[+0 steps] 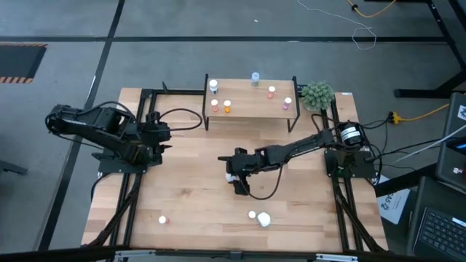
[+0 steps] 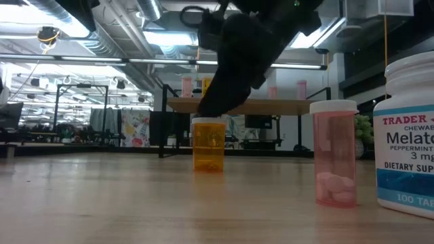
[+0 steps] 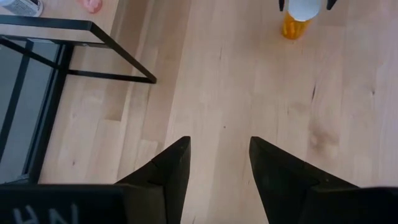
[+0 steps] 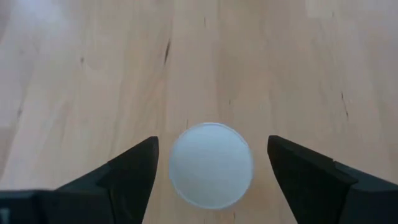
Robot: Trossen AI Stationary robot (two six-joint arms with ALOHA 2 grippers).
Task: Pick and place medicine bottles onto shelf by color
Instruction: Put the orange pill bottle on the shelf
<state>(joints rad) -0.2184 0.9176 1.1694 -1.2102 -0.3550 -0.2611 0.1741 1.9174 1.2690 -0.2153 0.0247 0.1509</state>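
An orange bottle with a white cap [image 2: 208,146] stands upright on the table's middle. My right gripper [image 4: 212,142] hangs over it, pointing down and open. One finger [image 4: 134,174] stands on each side of the cap [image 4: 211,167], with a gap on both sides. In the high view the gripper [image 1: 231,173] covers most of the bottle. The left wrist view shows the bottle [image 3: 293,23] farther off. The shelf [image 1: 251,116] stands at the table's far middle and bears several small bottles. My left gripper [image 3: 217,162] is open and empty at the table's left [image 1: 162,138].
A pink bottle [image 2: 333,163] and a large white bottle [image 2: 410,135] stand near the table's front edge, right of middle [image 1: 261,218]. Another small pink bottle [image 1: 163,219] stands at the front left. A small green plant [image 1: 317,94] is right of the shelf.
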